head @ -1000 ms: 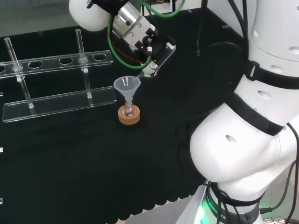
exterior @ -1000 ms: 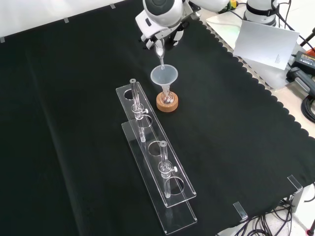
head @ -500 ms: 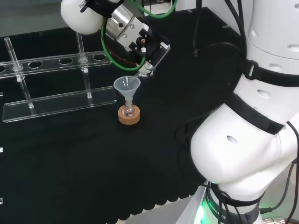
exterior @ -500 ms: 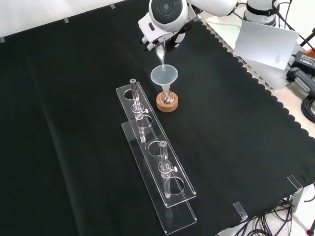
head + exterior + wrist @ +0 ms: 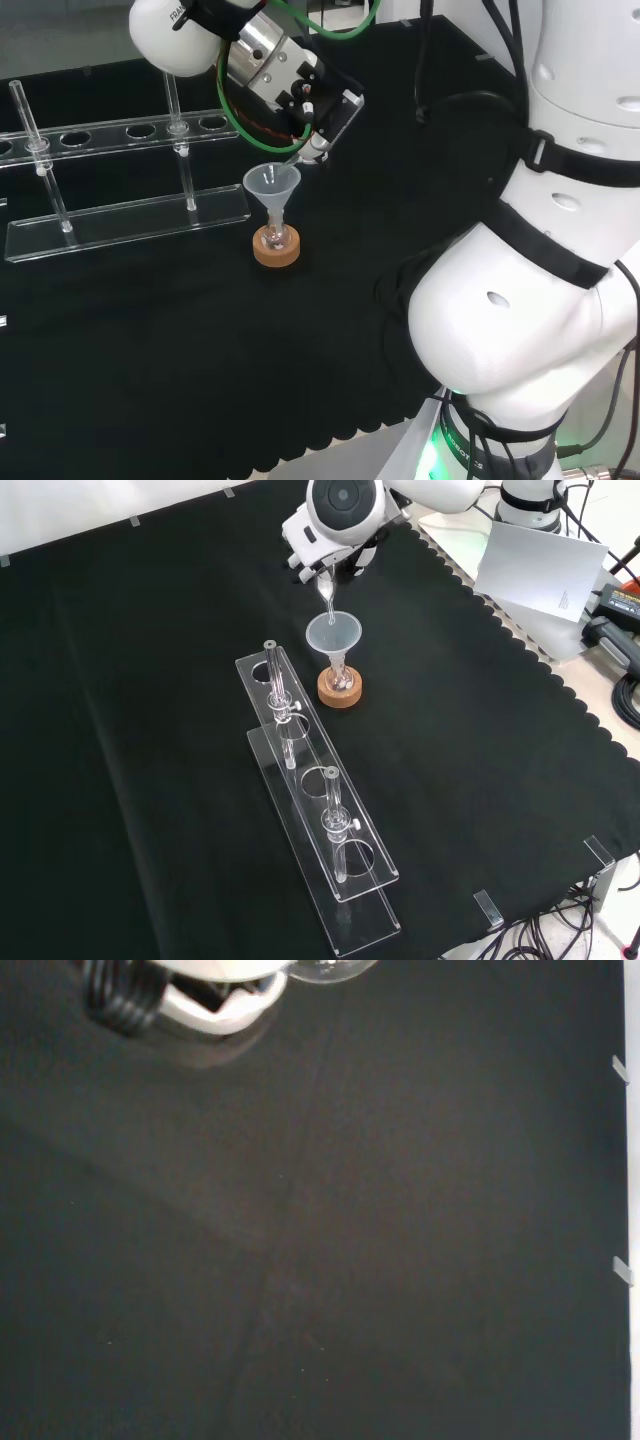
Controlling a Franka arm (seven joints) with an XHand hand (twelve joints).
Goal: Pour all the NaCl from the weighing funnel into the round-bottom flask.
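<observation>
In the head view I see the rack toward the cloth's left edge, then the round-bottom flask on its cork ring, mid-cloth. The hand tips the weighing funnel, spout over the plastic funnel; whether its fingers are clamped, I cannot tell. I judge it light, brittle, slippery; hold the wide end.

A clear rack holding seemingly two glass tubes stands on the black cloth.
</observation>
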